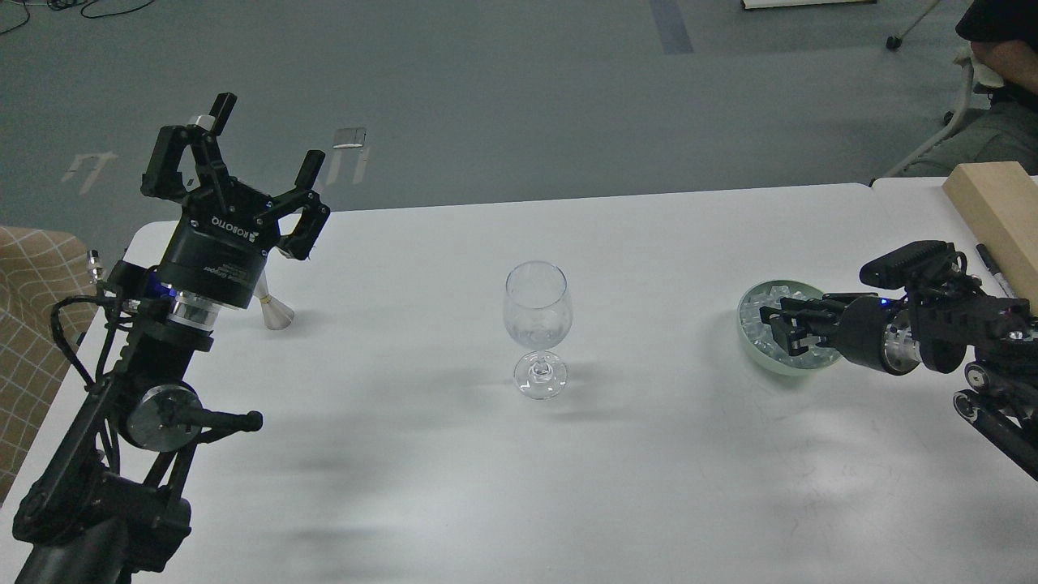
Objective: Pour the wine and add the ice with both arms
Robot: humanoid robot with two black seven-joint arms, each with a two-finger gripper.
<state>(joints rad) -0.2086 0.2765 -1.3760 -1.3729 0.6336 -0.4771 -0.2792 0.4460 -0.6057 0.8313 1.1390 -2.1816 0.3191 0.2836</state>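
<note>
Left gripper (243,154) jaws wide at ten o'clock; right gripper (780,328) jaws, state unclear, over ice (762,312) at three o'clock.

Part of the ice (761,311) and bowl (750,345) behind the right gripper's (780,332) fingers (774,324).

You've got a clear glossy glass (537,324), matt white table (649,454), glassy ice (766,312), pale wood block (1001,211).
</note>
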